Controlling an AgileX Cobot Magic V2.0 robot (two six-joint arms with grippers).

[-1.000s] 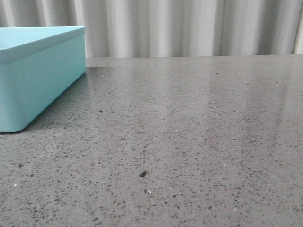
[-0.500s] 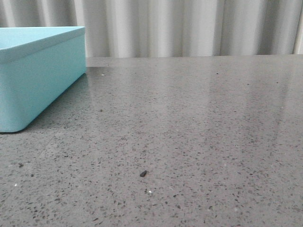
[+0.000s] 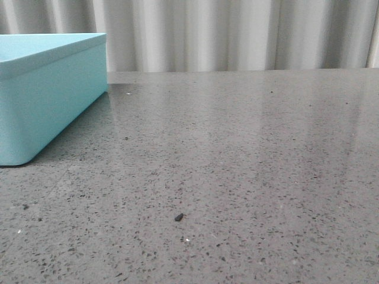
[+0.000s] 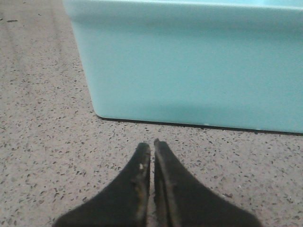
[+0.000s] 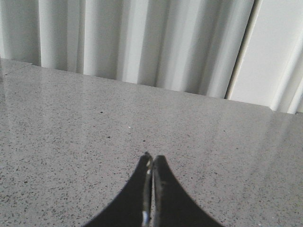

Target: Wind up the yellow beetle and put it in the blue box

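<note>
The blue box (image 3: 44,97) stands at the far left of the grey speckled table in the front view. In the left wrist view its smooth turquoise wall (image 4: 199,66) fills the area ahead of my left gripper (image 4: 152,143), which is shut and empty, low over the table a short way from the box's wall. My right gripper (image 5: 152,157) is shut and empty over bare table, facing the white curtain. The yellow beetle is out of view in every frame. Neither gripper shows in the front view.
A small dark crumb (image 3: 178,218) lies on the table near the front middle. A pleated white curtain (image 3: 237,32) hangs behind the table's far edge. The grey speckled tabletop (image 3: 249,165) stretches right of the box.
</note>
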